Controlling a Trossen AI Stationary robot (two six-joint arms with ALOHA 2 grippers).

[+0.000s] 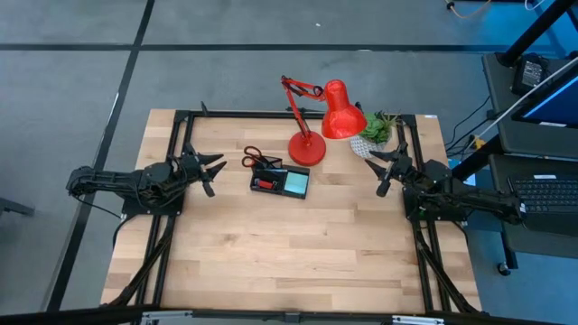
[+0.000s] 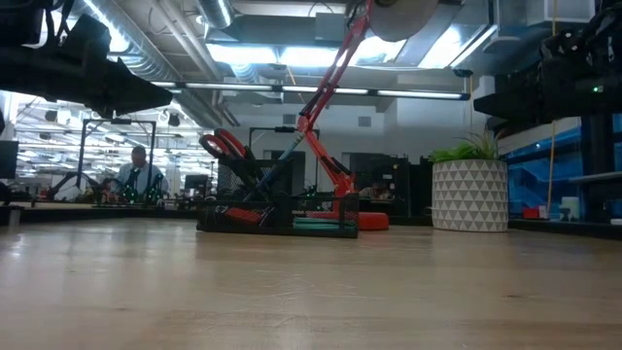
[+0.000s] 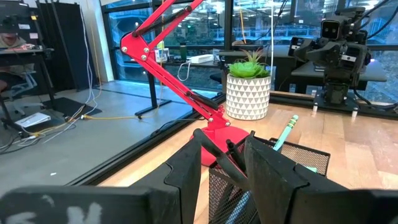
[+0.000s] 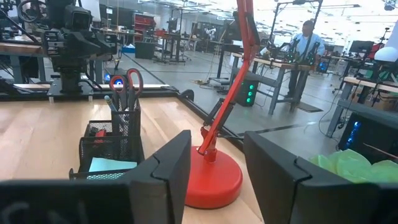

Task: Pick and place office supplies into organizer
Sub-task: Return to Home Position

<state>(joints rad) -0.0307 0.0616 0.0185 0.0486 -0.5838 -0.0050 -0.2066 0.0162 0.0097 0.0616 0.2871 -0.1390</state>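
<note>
The organizer (image 1: 280, 181) is a low black mesh tray resting on the table's far middle. Red-handled scissors (image 1: 256, 158) stand upright in its taller cup (image 4: 127, 84) (image 2: 224, 146). A cyan sticky-note pad (image 1: 296, 183) (image 4: 109, 166) and a small red block (image 1: 265, 183) lie in its compartments. A light-blue pen (image 3: 285, 134) sticks up out of it. My left gripper (image 1: 212, 171) (image 3: 224, 180) hovers open to the left of the organizer. My right gripper (image 1: 379, 171) (image 4: 217, 180) hovers open to its right, beside the plant. Neither holds anything.
A red desk lamp stands with its round base (image 1: 305, 149) (image 4: 214, 174) just behind the organizer, and its shade hangs toward the plant. A potted plant (image 1: 377, 131) (image 2: 469, 190) sits at the far right. Bare wooden table (image 1: 289, 253) spreads toward the near edge. A person (image 2: 139, 175) is in the room beyond.
</note>
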